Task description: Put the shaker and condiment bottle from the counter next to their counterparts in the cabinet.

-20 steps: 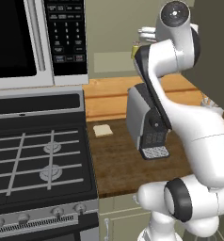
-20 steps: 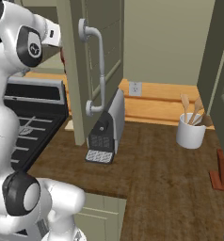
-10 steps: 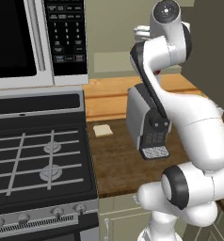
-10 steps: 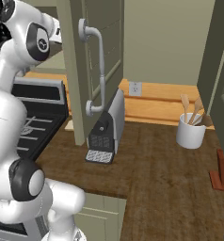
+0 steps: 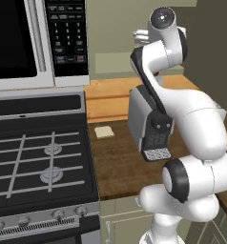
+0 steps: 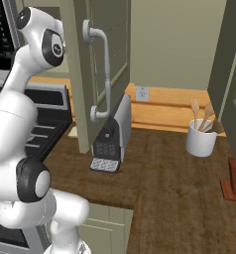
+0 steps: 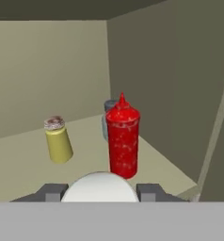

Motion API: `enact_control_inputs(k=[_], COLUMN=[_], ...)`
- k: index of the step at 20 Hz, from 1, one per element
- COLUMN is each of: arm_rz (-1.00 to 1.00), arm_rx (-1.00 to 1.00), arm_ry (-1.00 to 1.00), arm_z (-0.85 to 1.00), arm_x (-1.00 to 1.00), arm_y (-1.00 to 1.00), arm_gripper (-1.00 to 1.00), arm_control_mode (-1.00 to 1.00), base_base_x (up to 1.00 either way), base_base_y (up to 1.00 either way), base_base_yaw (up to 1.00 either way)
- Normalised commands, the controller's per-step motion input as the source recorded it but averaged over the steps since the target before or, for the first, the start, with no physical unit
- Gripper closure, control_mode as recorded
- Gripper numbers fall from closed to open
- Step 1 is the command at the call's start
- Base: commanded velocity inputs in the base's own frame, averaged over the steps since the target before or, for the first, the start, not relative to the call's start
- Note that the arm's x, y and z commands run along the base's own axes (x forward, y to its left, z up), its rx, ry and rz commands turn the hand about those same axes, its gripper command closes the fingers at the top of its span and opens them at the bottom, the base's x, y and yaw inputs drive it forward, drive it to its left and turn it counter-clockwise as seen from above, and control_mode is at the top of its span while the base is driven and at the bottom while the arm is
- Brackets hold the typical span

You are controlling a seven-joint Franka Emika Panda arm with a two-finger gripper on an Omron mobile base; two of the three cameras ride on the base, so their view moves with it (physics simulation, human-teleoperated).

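The left base view looks forward and down from behind the arm, past the stove [image 5: 39, 162]. The right base view faces the same toaster [image 6: 112, 134] and counter [image 6: 179, 178] from the other side. The hand view sits close inside the cabinet [image 7: 48, 70].

Pale cabinet shelf [image 7: 24, 164], red squeeze bottle [image 7: 123, 141] upright, yellow shaker [image 7: 58, 140] beside it, possibly a grey container [image 7: 107, 117] behind

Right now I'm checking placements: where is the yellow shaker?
In the hand view the shaker is on the cabinet shelf, upright, left of the tall red squeeze bottle and apart from it.
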Motion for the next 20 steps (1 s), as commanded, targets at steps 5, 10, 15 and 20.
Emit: enact_control_inputs(k=[5, 10, 15, 20], arm_rz=[0.0, 0.0, 0.0, 0.0], arm_rx=[0.0, 0.0, -0.04, -0.11], arm_ry=[0.0, 0.0, 0.0, 0.01], arm_z=[-0.04, 0.0, -0.05, -0.12], arm_x=[0.39, 0.39, 0.27, 0.25], arm_y=[-0.13, 0.0, -0.03, -0.1], arm_gripper=[1.0, 1.0, 1.0, 1.0], arm_control_mode=[-1.0, -1.0, -1.0, -1.0], base_base_x=[0.0, 0.0, 0.0, 0.0], base_base_y=[0.0, 0.0, 0.0, 0.0], base_base_yaw=[0.0, 0.0, 0.0, 0.0])
